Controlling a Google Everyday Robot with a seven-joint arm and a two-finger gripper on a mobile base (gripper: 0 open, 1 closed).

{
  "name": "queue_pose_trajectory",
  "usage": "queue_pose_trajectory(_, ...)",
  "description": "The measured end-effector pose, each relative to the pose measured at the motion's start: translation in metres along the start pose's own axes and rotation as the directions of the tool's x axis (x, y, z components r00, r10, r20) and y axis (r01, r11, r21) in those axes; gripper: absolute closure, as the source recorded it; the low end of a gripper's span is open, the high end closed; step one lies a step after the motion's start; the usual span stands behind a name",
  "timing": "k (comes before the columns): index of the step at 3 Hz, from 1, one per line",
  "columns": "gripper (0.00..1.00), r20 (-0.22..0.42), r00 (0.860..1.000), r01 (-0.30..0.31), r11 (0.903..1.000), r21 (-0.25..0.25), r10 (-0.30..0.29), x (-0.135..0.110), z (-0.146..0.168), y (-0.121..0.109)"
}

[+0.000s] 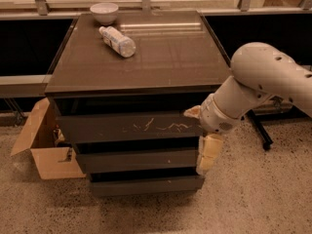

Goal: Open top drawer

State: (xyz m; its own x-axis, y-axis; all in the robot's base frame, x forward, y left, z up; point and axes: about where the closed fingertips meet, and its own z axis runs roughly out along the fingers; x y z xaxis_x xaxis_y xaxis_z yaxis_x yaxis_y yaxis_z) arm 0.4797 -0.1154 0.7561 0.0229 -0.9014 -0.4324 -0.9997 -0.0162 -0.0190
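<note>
Camera view, single entry. Cabinet (146, 67) of 3 drawers stands on speckled floor (253, 204), its back against a dark ledge under glass panes.

Top drawer (122, 128): widest and tallest front, directly under the cabinet top's overhang, with a dark gap above it. Pale scratches run across its middle. Whether it is pulled out at all, cannot tell. The 2 narrower fronts sit below it.

Gripper (197, 140): at the top drawer's right end, on a white arm (263, 77) reaching in from the right. Fingers spread wide, holding nothing. 1 finger (191, 112) points left at the front's upper right corner, touching or just short of it. The other hangs down past the middle drawer's right edge.

On the cabinet top, toward the rear left: white bowl (104, 12) and a bottle (117, 41) lying on its side, near each other, well back from the front edge.

Room: floor in front of the drawers is open. Left side: open cardboard box (41, 147) just beside the cabinet. Right side: arm, and a black wheeled leg (258, 130) behind it.
</note>
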Motion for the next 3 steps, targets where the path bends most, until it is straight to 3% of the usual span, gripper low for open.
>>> queue_pose_trajectory(1, 0.0, -0.073, 0.996, 0.055, 0.9971, 0.051, -0.052, 0.014, 0.014, -0.029)
queue_pose_trajectory(2, 0.0, -0.089, 0.988, 0.135, 0.9829, 0.125, -0.125, 0.031, 0.026, -0.067)
queue_pose_trajectory(3, 0.0, -0.067, 0.978, 0.208, 0.9618, 0.178, -0.199, 0.045, 0.044, -0.107)
